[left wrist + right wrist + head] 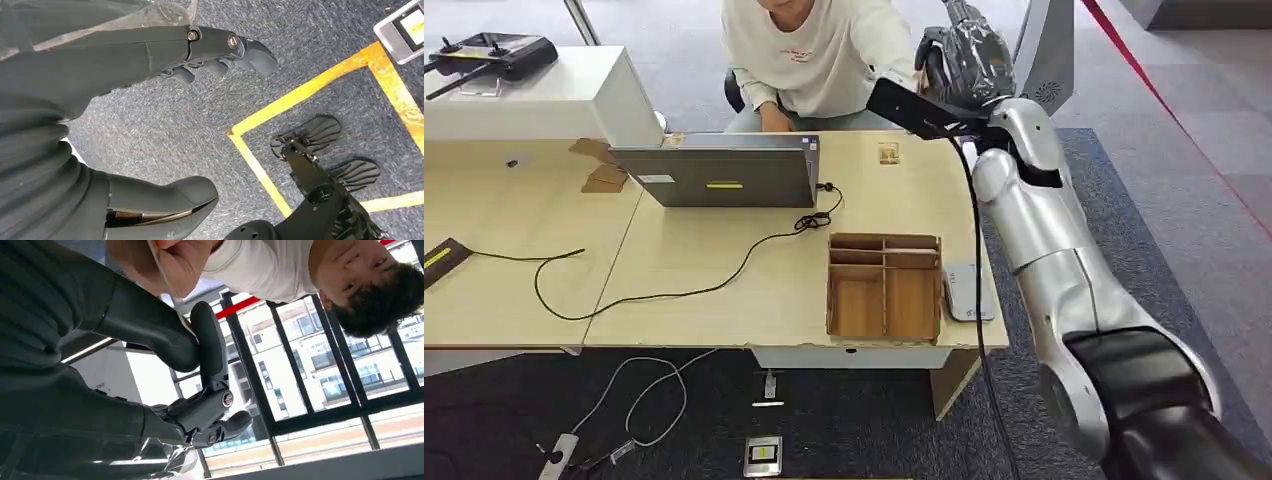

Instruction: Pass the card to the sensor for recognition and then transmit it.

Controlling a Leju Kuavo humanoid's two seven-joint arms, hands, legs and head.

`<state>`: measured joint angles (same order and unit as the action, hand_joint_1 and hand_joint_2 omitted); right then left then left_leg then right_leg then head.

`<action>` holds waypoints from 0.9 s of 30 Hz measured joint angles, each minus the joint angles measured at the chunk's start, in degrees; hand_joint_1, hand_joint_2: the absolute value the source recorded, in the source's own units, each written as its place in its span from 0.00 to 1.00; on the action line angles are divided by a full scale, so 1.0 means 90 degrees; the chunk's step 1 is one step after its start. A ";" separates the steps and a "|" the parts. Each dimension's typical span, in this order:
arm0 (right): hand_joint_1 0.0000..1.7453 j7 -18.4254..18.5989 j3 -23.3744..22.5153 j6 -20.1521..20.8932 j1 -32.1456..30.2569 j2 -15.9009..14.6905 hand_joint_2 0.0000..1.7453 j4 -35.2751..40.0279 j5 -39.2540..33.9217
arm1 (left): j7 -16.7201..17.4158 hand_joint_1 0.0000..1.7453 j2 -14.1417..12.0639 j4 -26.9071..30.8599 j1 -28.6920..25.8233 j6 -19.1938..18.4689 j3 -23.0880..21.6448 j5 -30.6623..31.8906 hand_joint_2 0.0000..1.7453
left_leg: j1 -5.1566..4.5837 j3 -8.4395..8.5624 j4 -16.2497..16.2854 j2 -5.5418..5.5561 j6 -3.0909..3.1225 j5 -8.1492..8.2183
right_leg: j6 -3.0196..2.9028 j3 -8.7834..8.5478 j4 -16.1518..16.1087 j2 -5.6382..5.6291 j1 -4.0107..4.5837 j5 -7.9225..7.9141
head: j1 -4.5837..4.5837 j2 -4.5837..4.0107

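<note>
While the right hand point(200, 365) pinches the card point(167, 290) between thumb and finger, a person's hand point(165, 260) grips its other end; letting go late risks bending it, too soon dropping it. The left hand point(200, 55) hangs open, holding nothing

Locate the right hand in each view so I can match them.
Head view: right hand top, right of centre, raised toward the person.
Right wrist view: right hand from the left edge, pinching the card.
Left wrist view: faces the carpet instead.
Shared landmark: the person's white top.
</note>
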<state>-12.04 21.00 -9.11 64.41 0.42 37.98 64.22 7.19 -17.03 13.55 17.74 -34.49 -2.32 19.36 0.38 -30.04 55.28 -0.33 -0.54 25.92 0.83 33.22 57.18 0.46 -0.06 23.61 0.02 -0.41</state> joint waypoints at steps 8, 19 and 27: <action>0.69 -0.0061 0.0046 -0.0221 0.0186 0.0116 1.00 -0.0747 -0.0012 | -0.0024 0.00 -0.0007 -0.0002 -0.0139 0.0044 0.0044 -0.0296 1.00 | 0.0000 0.0000 0.0000 -0.0001 0.0000 0.0000 | 0.0000 0.0000 0.0000 0.0000 0.0000 0.0000 | 0.0000 0.0000; 0.00 -0.0041 0.0066 -0.0555 0.0194 0.0080 0.00 -0.1206 -0.0012 | -0.0161 0.00 -0.0019 -0.0027 -0.0733 0.0364 0.0388 -0.0990 1.00 | 0.0000 0.0000 0.0000 -0.0004 0.0000 0.0001 | 0.0000 0.0004 -0.0001 -0.0001 0.0000 0.0000 | 0.0002 0.0000; 0.00 -0.0085 0.0068 -0.0853 0.0224 -0.0051 0.00 -0.1270 -0.0071 | 0.0000 0.00 0.0039 -0.0063 -0.0957 0.0510 0.0716 -0.1249 1.00 | 0.0000 0.0000 0.0000 -0.0003 0.0001 0.0000 | 0.0000 0.0003 -0.0001 -0.0001 0.0000 -0.0001 | 0.0000 0.0000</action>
<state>-12.81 21.62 -16.79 66.43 -0.04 26.56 63.58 7.19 -16.68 12.98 9.12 -29.90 4.13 8.13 0.38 -30.05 55.28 -0.36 -0.54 25.92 0.84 33.25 57.17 0.45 -0.06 23.60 0.02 -0.42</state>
